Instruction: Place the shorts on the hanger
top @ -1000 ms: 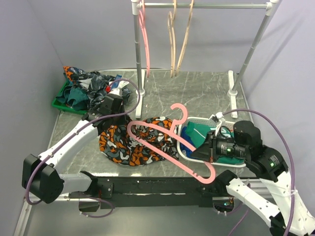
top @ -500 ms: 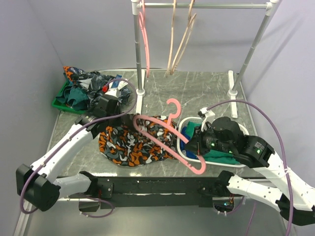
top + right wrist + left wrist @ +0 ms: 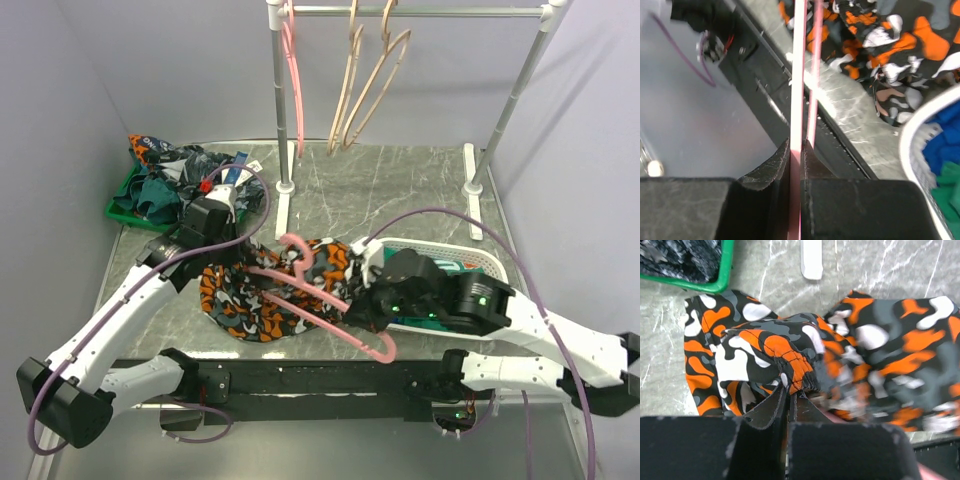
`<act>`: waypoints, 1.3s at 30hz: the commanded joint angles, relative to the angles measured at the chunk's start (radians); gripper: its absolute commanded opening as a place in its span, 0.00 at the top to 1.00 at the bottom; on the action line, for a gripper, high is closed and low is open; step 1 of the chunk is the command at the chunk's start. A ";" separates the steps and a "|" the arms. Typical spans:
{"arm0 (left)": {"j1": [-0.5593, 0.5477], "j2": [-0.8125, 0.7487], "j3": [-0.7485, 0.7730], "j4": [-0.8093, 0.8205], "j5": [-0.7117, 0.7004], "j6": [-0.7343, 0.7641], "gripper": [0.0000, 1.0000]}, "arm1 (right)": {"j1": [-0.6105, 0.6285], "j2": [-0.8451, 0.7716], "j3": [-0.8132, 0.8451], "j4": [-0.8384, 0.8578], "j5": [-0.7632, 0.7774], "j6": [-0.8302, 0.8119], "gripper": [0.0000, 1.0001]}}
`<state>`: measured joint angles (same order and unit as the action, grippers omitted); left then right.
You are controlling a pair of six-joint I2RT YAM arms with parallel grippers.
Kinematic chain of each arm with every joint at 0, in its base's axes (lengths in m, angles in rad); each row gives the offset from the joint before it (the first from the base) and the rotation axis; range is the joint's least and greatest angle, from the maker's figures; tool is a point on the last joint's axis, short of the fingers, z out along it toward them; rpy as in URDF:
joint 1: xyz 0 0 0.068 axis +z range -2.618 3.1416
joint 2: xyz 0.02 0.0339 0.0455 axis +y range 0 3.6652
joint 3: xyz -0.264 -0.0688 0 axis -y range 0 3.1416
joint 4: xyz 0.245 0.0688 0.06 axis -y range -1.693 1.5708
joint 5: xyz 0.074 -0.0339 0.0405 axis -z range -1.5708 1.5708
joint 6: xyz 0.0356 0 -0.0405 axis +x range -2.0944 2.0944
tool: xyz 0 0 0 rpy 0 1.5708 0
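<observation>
- step in hand (my read): hanger [image 3: 799, 70] meets shorts [image 3: 240, 300]. it is held slanted in the air over them, hook end over the fabric heap, far corner out past the table's near edge. nothing is on it yet.
- left gripper [image 3: 790, 395]: jaws closed on a gathered fold of the shorts, prob. a hem or waistband (can't say which).
- right gripper [image 3: 797, 150]: jaws clamped on a thin pink bar of the hanger, near its lower corner.
- next move, as i judge it: keep the pinched fold up so an opening shows, then slide a hanger arm thru it or drape the fabric over the bar. soft cloth will sag and bunch, so the lift must hold through the push.
- top view only: both arms at once, the hanger's full slant, white basket [image 3: 480, 262] with green and blue clothes just right of the shorts, green tray [image 3: 125, 205] of clothes far left, beige hangers [image 3: 370, 75] on the rail.
- left wrist only: exact pinch point on the crumpled print; hanger barely in frame.
- right wrist only: grip on the bar close up; hook end not visible there.
</observation>
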<state>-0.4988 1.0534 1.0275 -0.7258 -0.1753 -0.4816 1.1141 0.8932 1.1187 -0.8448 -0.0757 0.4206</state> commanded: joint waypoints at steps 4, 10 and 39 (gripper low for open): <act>0.003 -0.069 0.068 -0.007 0.140 0.043 0.99 | 0.076 0.024 -0.016 0.202 0.123 -0.045 1.00; 0.003 -0.115 0.069 -0.061 0.203 0.046 0.99 | 0.076 0.024 -0.072 0.323 0.253 -0.074 1.00; 0.002 -0.263 0.043 -0.081 0.281 0.098 0.57 | 0.072 0.227 -0.361 1.013 -0.055 -0.134 1.00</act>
<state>-0.4980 0.8150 1.0748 -0.8558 0.0761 -0.4099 1.1866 1.1122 0.7769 -0.0418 -0.0830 0.2760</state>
